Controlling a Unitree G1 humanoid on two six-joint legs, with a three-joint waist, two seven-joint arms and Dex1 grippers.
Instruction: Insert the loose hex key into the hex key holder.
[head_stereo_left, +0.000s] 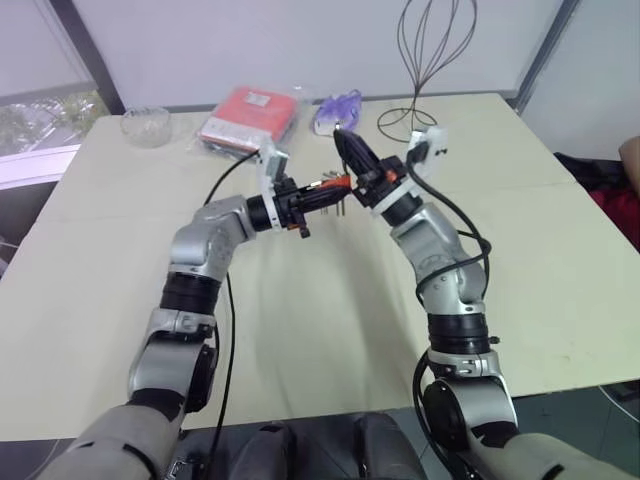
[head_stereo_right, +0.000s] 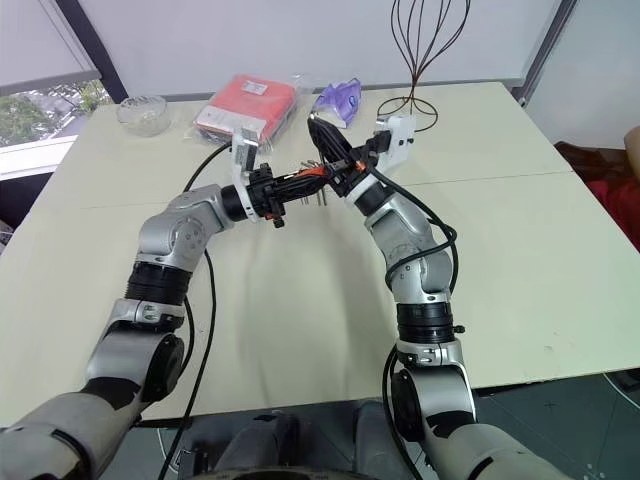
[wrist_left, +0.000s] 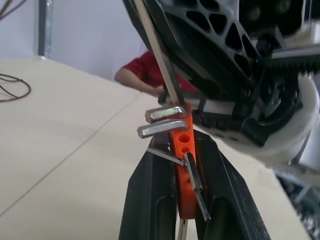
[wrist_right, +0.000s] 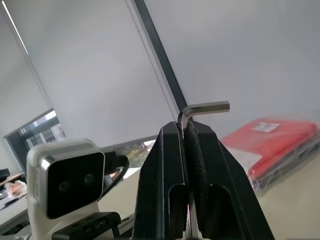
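Observation:
My left gripper (head_stereo_left: 322, 192) is shut on the orange hex key holder (wrist_left: 181, 150), held above the table (head_stereo_left: 300, 320); a few short grey keys stick out of the holder's side. My right gripper (wrist_right: 186, 127) is shut on the loose hex key (wrist_right: 205, 107), whose bent end shows past the fingertips. The two grippers meet in mid-air over the table's middle, the right gripper (head_stereo_left: 346, 142) just above and behind the holder (head_stereo_left: 335, 182). In the left wrist view the loose hex key (wrist_left: 155, 50) slants down to the holder's top end. I cannot tell whether its tip sits in a hole.
At the back of the table lie a red flat packet (head_stereo_left: 250, 115), a glass bowl (head_stereo_left: 146, 126), a purple item (head_stereo_left: 337, 110) and a wire stand (head_stereo_left: 415, 112). A person in red (wrist_left: 145, 75) is beyond the table's right side.

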